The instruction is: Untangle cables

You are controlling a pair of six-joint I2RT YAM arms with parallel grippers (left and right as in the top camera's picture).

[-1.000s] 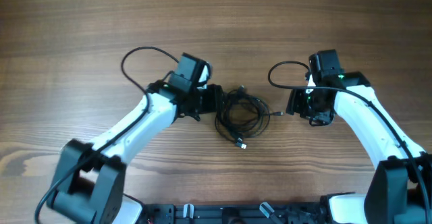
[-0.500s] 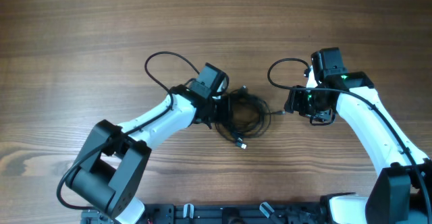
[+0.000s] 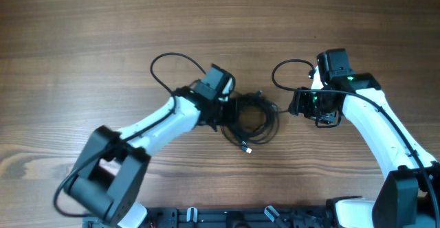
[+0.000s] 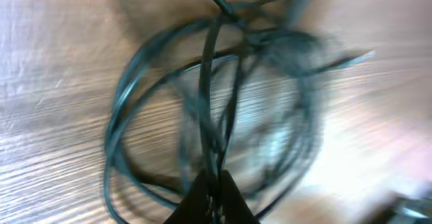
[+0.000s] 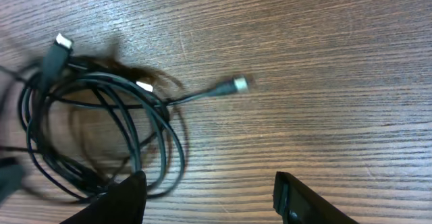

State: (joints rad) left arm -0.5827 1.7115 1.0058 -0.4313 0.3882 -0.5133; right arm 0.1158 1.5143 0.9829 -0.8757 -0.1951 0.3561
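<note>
Wood-grain table (image 3: 82,36) carries the cables (image 3: 251,118), a tangled black coil lying between the two arms. At the coil's left edge the left gripper (image 4: 212,193) is pinched tight on a few strands, while the right gripper (image 5: 209,198) hangs just right of the coil, jaws parted with nothing between them. One silvery plug (image 5: 237,84) pokes out of the coil's right side toward that gripper.

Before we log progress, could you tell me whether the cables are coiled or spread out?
Coiled: the cables lie in one tangled bundle of overlapping loops.
</note>
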